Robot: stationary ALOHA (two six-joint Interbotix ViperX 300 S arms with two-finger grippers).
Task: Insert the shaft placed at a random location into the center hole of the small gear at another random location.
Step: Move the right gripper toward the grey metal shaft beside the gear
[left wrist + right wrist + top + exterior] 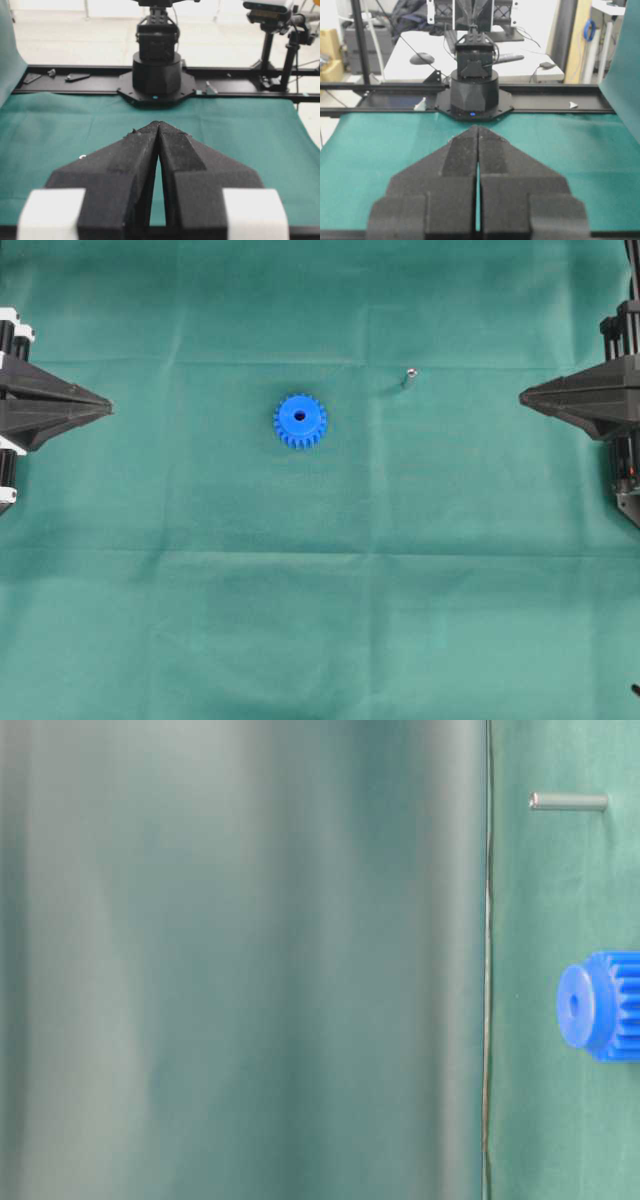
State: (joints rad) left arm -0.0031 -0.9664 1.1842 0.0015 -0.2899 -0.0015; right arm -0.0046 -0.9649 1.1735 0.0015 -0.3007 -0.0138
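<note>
Starting state: nothing gripped, both task parts loose on the green cloth of the tabletop (320,640).
Shaft: shaft (409,377) sits upper right of centre in the overhead view; small silver pin, casting a short shadow to its lower left.
Shaft axis: table-level view shows it as a slim bar standing off the cloth, so I read it as upright on one end; overhead alone would not settle that.
Gear: small gear (300,421) lies flat near the middle, hub up, center hole (300,416) facing the overhead camera, unobstructed.
Shaft vs gear: apart, not touching; shaft is right of and slightly beyond the gear in the overhead view.
Nearer arm: right tool (524,396) is plainly closer to the shaft; shaft lies toward the middle from its tip and a bit farther up the frame. Left tool (108,403) is nearer the gear.
Right tool: pads pressed together, no gap at the tip in its wrist view; holds nothing, touches nothing.
Left tool: tips meet too, only a thin slit behind them; empty.
Both tools: parked at the tabletop edges, pointing inward, well clear of the parts.
Next, my read: right tool must spread before reaching the shaft; tiny upright pin, easy to knock over.
</note>
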